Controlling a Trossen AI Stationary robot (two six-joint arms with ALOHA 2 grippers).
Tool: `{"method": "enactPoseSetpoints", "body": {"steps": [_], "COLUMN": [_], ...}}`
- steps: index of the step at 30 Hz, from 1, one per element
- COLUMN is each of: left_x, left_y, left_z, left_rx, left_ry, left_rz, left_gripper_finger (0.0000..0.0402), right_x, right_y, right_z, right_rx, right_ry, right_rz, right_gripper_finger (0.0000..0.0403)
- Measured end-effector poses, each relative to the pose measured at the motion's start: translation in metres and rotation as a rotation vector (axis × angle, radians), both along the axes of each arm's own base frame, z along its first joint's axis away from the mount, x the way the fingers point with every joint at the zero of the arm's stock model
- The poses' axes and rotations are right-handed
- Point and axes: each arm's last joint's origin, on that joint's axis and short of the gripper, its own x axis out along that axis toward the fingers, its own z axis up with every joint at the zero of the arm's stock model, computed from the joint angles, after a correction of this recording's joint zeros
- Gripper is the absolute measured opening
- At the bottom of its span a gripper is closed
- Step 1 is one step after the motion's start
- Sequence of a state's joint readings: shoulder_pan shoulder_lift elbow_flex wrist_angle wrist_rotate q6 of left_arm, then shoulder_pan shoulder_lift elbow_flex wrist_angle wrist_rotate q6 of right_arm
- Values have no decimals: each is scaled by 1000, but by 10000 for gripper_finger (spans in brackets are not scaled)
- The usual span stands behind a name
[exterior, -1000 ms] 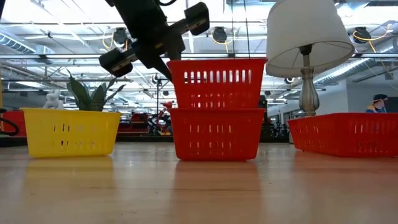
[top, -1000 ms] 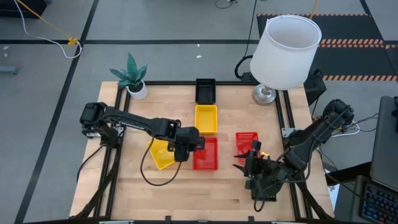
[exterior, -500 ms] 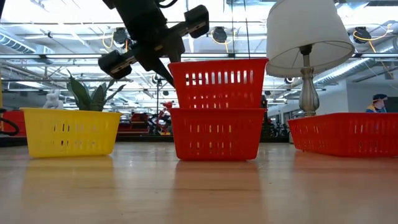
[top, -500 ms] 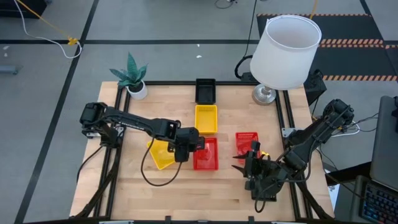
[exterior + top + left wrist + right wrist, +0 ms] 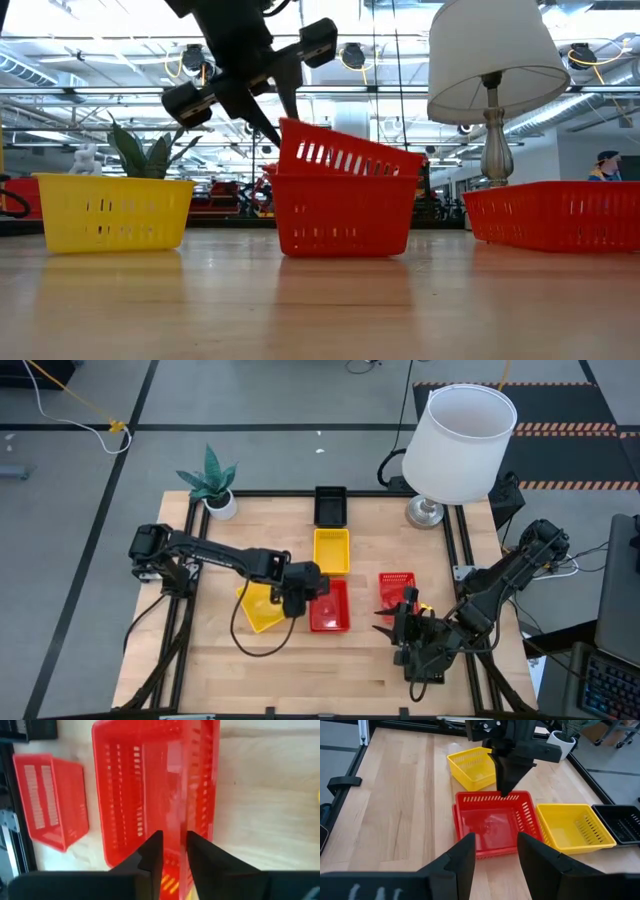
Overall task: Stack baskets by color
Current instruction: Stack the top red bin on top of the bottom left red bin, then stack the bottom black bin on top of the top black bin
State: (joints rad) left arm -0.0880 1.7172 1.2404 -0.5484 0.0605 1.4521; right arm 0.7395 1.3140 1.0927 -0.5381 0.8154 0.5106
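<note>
1. Two red mesh baskets [image 5: 345, 200] sat nested mid-table, upper one tilted; left gripper [image 5: 297, 597] straddled its near-side wall, fingers [image 5: 152, 852] parted, nothing clamped.
2. Third red basket [image 5: 396, 590] lay rightward, long axis away from the robot, nearer the idle, open right gripper [image 5: 402, 628]; rigid slotted plastic.

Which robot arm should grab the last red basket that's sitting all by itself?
Probably the right. The right gripper hangs just beside the lone red basket, while the left gripper is at the red stack.

Glossy plastic mesh baskets [image 5: 330, 606]; matt wood table [image 5: 300, 670].
</note>
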Motion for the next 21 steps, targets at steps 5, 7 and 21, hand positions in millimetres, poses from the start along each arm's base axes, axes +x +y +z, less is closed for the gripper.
{"method": "enactPoseSetpoints", "body": {"steps": [5,7,21], "left_x": [0,0,3], "left_y": [4,4,-1], "left_z": [0,0,3], "left_rx": [12,10,-88], "left_ry": [0,0,-37], "left_rz": [41,47,363], "left_gripper_finger": [129,140,160], "right_x": [0,0,0], "right_y": [0,0,0], "right_z": [0,0,0], "right_rx": [0,0,5], "right_ry": [0,0,-1], "right_rz": [0,0,-2], "right_gripper_finger": [141,141,141]}}
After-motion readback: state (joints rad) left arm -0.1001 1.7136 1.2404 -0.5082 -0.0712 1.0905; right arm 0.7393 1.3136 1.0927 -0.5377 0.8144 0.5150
